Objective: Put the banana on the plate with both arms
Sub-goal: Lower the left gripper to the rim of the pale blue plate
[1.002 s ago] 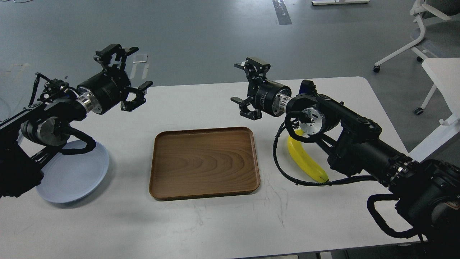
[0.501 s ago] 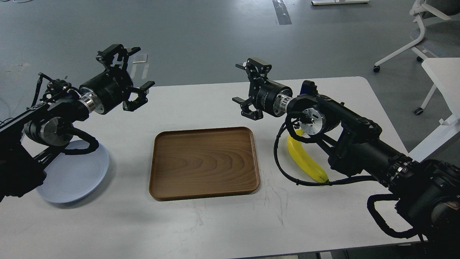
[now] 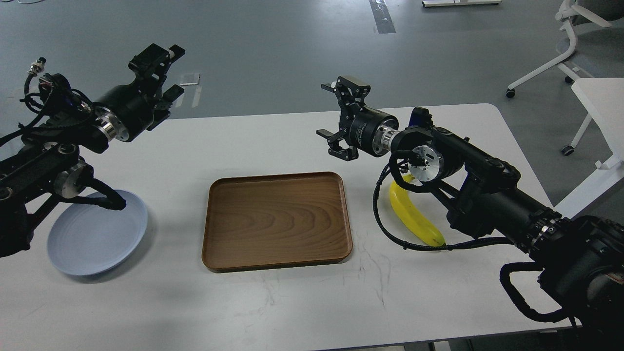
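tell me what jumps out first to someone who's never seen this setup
The brown wooden tray lies dead centre on the white table, with nothing on it. To its right lies the bright yellow banana, partly hidden under the black right arm, whose right gripper hangs open above the table. At the far left sits the pale blue plate, below the raised left gripper.

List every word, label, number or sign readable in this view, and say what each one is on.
No text here can be read.
right gripper: faint light print on its black body, too small to read.
left gripper: no legible marking.
banana, plate, wooden tray, table: no lettering visible.
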You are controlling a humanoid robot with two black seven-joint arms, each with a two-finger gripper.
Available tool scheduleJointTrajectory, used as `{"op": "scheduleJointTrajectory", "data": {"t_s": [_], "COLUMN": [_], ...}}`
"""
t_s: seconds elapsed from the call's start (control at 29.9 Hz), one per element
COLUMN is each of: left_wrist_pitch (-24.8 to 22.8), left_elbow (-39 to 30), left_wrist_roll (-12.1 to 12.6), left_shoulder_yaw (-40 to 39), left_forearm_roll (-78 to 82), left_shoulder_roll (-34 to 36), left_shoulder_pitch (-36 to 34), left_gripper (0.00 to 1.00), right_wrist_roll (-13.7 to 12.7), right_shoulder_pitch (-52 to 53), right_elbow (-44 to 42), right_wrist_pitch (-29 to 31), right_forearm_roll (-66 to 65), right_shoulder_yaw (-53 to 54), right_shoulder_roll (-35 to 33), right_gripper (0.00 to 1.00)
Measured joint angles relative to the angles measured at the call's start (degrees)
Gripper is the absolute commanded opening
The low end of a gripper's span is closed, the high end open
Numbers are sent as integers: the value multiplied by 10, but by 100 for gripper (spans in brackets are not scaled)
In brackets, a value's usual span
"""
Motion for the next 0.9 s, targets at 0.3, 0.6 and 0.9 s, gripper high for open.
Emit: {"op": "scheduleJointTrajectory", "data": {"t_s": [0.3, 0.6, 0.9], "left_wrist_pitch": [42, 259, 292], "left_elbow": [-50, -49, 10], "left_wrist_roll": [-31, -53, -57], "left_shoulder_yaw": [42, 209, 293], "left_forearm_roll": [179, 255, 262], "left_shoulder_roll": [166, 267, 273], "left_shoulder_pitch": [28, 85, 133], "left_gripper": [98, 97, 93], "right_wrist_roll": [1, 0, -1], "right_shoulder_pitch": [-7, -10, -8], "right_elbow": [3, 7, 7], "right_wrist_pitch": [-1, -1, 0], "right_forearm_roll": [1, 4, 4], "right_shoulder_yaw": [28, 36, 30], "right_shoulder_roll": [-26, -64, -79], "right_gripper": [100, 100, 100]}}
